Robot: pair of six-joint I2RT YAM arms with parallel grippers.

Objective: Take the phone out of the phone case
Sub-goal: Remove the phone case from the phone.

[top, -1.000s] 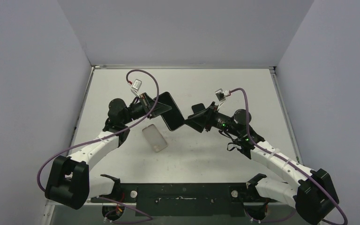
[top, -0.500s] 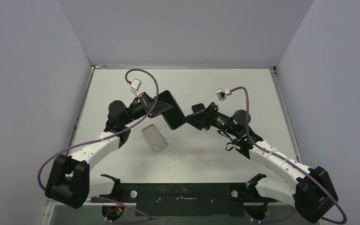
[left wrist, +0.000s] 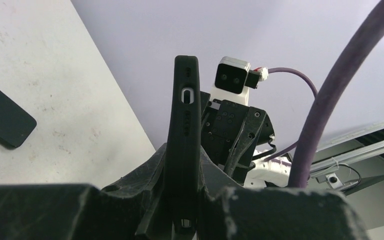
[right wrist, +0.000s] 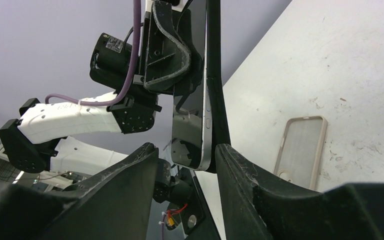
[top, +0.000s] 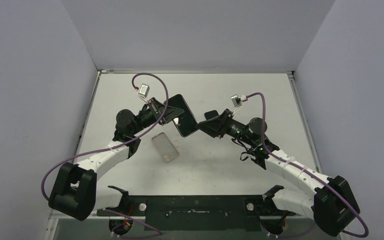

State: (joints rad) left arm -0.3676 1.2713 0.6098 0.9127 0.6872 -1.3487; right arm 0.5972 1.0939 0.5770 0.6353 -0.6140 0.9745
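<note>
My left gripper (top: 166, 113) is shut on the black phone case (top: 182, 116) and holds it on edge above the table. The left wrist view shows the case's edge (left wrist: 186, 125) between my left gripper's (left wrist: 182, 200) jaws. In the right wrist view the silver-edged phone (right wrist: 199, 125) sits against the black case (right wrist: 215, 75), its lower corner standing proud of the case. My right gripper (top: 203, 128) is open. Its jaws straddle that lower corner, with a gap on the screen side, as the right wrist view (right wrist: 186, 167) shows.
A clear empty case (top: 165, 147) lies flat on the table under the held phone, also seen in the right wrist view (right wrist: 300, 150). A flat black slab (left wrist: 2, 120) lies on the table beyond. The white walls enclose the table.
The left gripper has lifted the case slightly toward the far side. The right gripper has closed in on the phone's lower corner.
</note>
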